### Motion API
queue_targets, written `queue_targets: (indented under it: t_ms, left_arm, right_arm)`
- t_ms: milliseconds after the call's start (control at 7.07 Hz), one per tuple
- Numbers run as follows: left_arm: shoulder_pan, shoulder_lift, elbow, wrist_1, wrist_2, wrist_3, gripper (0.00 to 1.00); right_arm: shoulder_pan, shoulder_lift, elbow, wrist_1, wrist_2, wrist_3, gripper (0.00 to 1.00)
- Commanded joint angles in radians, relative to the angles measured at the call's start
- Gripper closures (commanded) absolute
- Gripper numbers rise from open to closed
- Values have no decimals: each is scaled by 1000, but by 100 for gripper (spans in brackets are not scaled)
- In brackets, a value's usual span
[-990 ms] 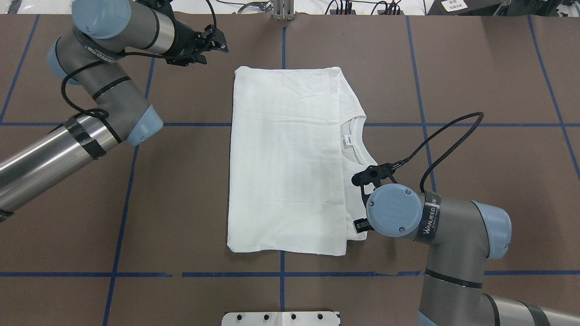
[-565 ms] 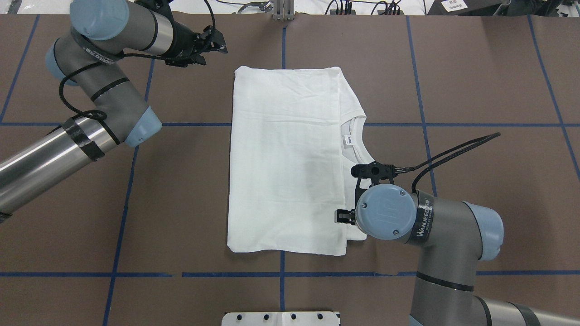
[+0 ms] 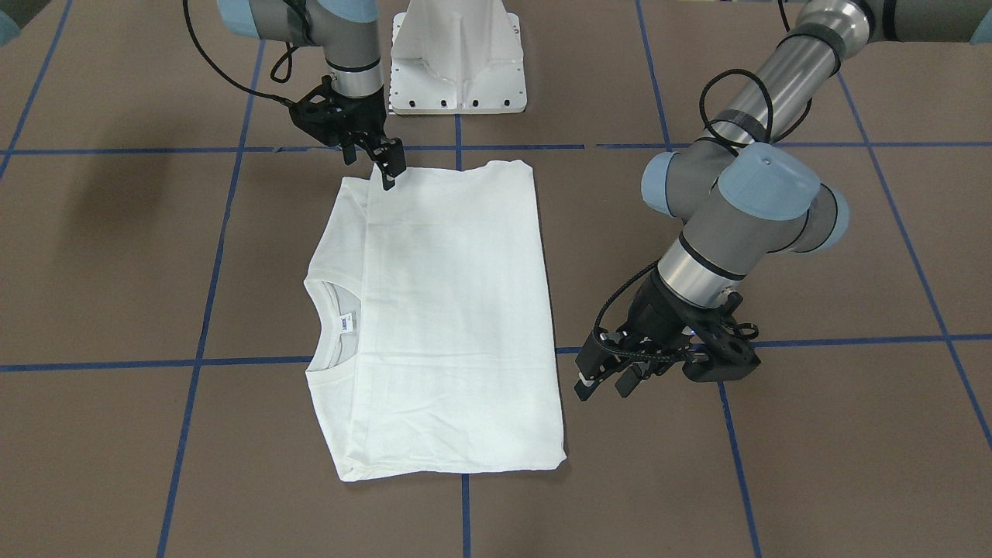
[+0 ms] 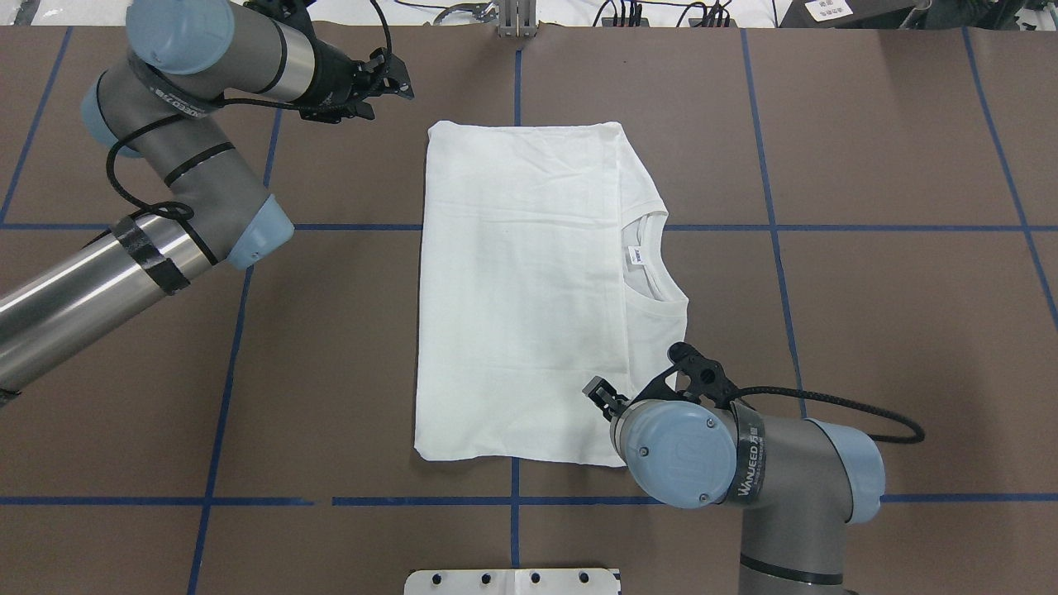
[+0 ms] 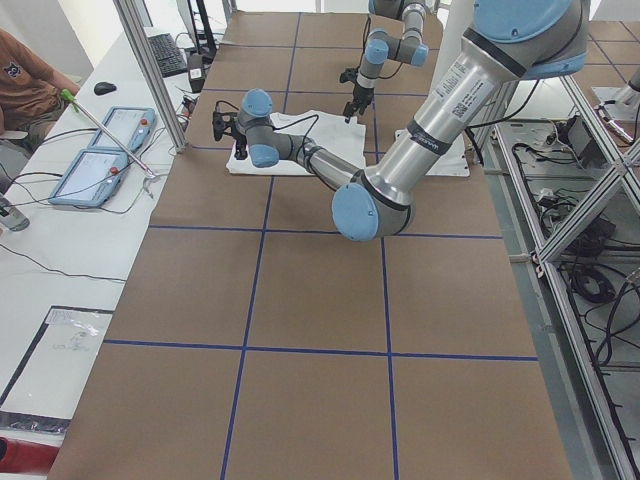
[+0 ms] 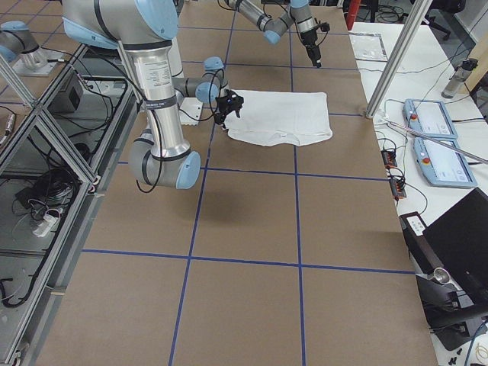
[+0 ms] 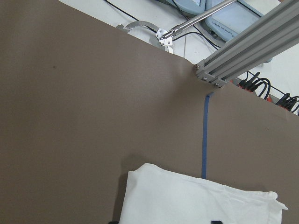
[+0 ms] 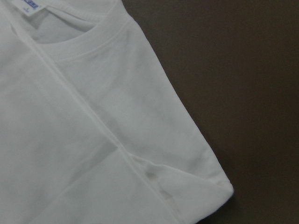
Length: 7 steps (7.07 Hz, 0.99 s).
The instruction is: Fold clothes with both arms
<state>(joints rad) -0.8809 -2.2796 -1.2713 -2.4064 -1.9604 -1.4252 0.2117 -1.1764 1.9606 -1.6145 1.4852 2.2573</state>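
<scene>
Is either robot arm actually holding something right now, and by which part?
Nothing is held. The white long-sleeved T-shirt lies flat; the right gripper hangs open over one corner, and the left gripper is open beside it.

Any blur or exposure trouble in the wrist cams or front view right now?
Right wrist-mounted: soft focus and dim, the white shirt reads grey, collar edge legible. Left wrist-mounted: sharp, evenly lit. Exterior front-facing: sharp; shirt bright but creases visible; a soft dark shadow on the table at the view's left.
</scene>
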Motion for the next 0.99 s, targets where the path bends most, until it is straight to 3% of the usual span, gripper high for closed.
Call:
queue_targets:
  t_ms: [0,848]
  left_arm:
    - [3,17,-17,0,2,0,28]
    - [5,22,-22,0,2,0,27]
  right_arm:
    - [-38,1,-9,2,-48,221,2]
    - [-32,26,-57,1,-59,209,11]
